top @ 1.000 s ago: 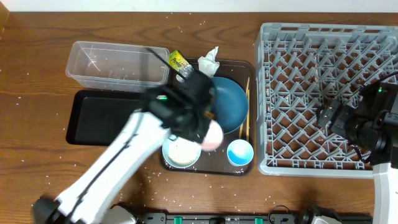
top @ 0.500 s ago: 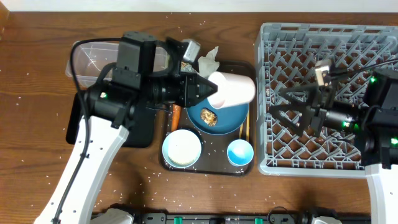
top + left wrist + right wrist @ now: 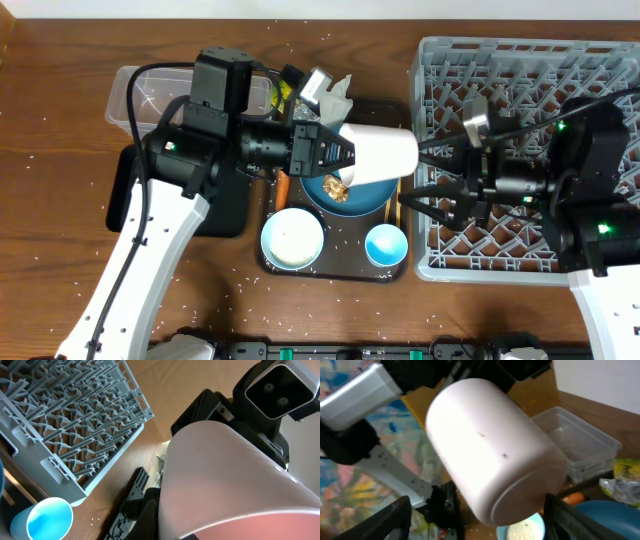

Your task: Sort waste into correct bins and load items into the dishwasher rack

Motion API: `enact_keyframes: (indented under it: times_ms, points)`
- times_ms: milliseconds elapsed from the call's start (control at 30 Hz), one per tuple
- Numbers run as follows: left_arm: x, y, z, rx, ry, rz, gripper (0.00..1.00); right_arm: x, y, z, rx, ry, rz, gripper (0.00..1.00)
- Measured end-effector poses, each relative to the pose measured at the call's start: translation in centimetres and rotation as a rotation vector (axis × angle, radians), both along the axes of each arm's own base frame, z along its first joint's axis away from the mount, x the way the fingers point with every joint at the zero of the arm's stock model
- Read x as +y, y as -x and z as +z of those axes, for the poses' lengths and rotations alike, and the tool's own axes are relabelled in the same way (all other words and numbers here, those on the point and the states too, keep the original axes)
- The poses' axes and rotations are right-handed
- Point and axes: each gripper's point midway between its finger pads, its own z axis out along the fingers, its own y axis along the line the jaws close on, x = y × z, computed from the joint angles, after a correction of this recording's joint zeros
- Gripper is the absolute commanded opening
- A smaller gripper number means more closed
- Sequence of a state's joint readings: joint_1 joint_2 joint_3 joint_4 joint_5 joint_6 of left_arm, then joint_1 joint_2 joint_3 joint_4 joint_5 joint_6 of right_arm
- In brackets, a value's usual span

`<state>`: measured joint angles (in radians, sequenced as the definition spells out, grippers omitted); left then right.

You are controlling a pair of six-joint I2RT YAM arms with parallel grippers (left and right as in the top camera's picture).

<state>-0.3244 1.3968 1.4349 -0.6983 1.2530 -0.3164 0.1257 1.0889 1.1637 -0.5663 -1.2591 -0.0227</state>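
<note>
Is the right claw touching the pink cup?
Cannot tell. In the right wrist view the open right claw straddles the pink cup; one finger sits close to its base, neither gap nor contact plain.

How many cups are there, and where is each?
2. The pink cup is held sideways in the left gripper above the blue bowl-plate; the light blue cup stands on the brown tray. Others could be hidden.
</note>
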Motion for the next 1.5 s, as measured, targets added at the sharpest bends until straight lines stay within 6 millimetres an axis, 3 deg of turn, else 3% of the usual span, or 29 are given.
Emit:
enact_keyframes:
  times_ms: [367, 500, 700, 900, 1167, 1233, 1267, 1367, 1400, 1500]
  points:
    - [-0.2, 0.3, 0.2, 0.003, 0.01, -0.016, 0.06, 0.5, -1.6, -0.4, -0.03, 0.055, -0.096, 0.86]
    - [-0.6, 1.1, 0.6, 0.007, 0.033, -0.055, 0.06, 0.6, -1.5, -0.4, -0.022, 0.054, -0.093, 0.97]
    - [-0.6, 1.6, 1.0, 0.015, 0.059, -0.086, 0.06, 0.8, -0.9, 0.0, -0.03, 0.036, -0.056, 0.99]
    - [-0.9, 2.2, 1.3, 0.012, 0.073, -0.116, 0.06, 1.3, 0.0, 1.2, -0.073, -0.008, 0.013, 0.9]
    - [-1.2, 2.3, 1.0, -0.015, 0.063, -0.12, 0.06, 2.6, 1.3, 1.9, -0.074, -0.032, 0.082, 0.56]
    - [-1.2, 2.3, 1.0, -0.019, 0.06, -0.118, 0.07, 2.6, 1.2, 1.8, -0.063, -0.031, 0.075, 0.54]
    - [-1.2, 2.3, 1.0, -0.02, 0.059, -0.117, 0.11, 2.6, 1.1, 1.8, -0.057, -0.03, 0.072, 0.52]
    - [-1.2, 2.0, 0.8, -0.037, 0.047, -0.104, 0.62, 2.7, 1.2, 1.7, -0.05, -0.031, 0.077, 0.47]
    - [-1.2, 1.8, 0.7, -0.038, 0.042, -0.097, 0.73, 2.7, 1.3, 1.7, -0.048, -0.031, 0.079, 0.47]
    - [-1.2, 1.5, 0.6, -0.052, 0.032, -0.082, 0.92, 2.6, 1.1, 1.4, -0.023, -0.022, 0.062, 0.48]
